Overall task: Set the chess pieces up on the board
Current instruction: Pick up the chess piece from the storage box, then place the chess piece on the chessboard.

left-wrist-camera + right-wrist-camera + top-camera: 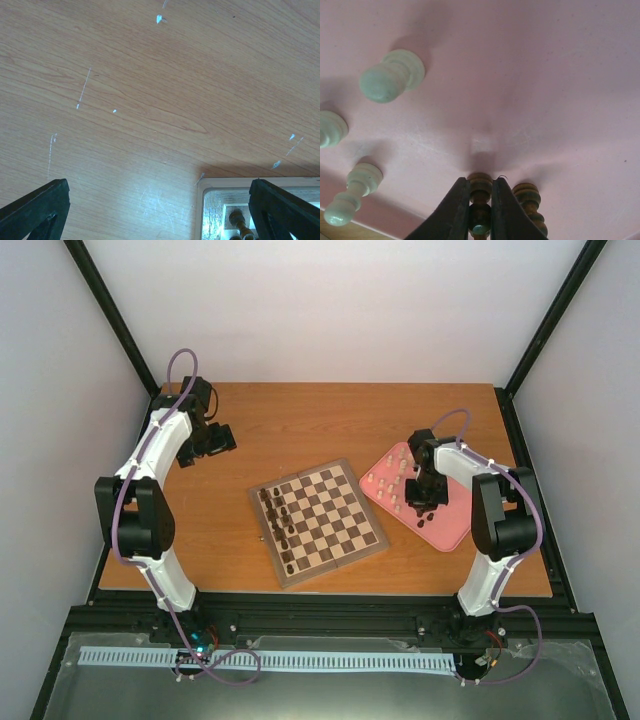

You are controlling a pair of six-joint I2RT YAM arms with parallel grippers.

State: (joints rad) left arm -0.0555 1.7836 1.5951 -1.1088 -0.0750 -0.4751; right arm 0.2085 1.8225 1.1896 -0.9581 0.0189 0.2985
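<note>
Centrally on the table [300, 420], turned a little askew to its edges, the board [340, 520] is laid. Its left side is filled by two files of dark chess pieces [278, 525], and no cream piece is seen on it. Between the board and the right edge of the table the pink tray [450, 525] is placed, and on it cream pieces [398, 478] and a few dark ones are gathered. The right gripper [428, 500] is lowered over the near part of that tray, and a dark piece [480, 181] is pinched between its fingers [457, 210]. The left gripper [213, 440] is parked near the far left corner of the table, with its fingers [40, 205] spread wide over bare wood and nothing held.

The coming move is judged to turn on one relation: the board lies to the left of the right gripper, toward the middle of the table. The piece is in the right arm's grip, and the left gripper is well apart from the tray. The long axis of the pinched piece appears to run roughly in line with the fingers, so it is probably held upright, though this is not settled.

The lower part of the held piece is covered by the fingers and cut off by the bottom edge of the wrist view, so its kind cannot be told. A second dark piece [530, 202] just beside it is likewise partly cut off. The cream pieces stand upright.
</note>
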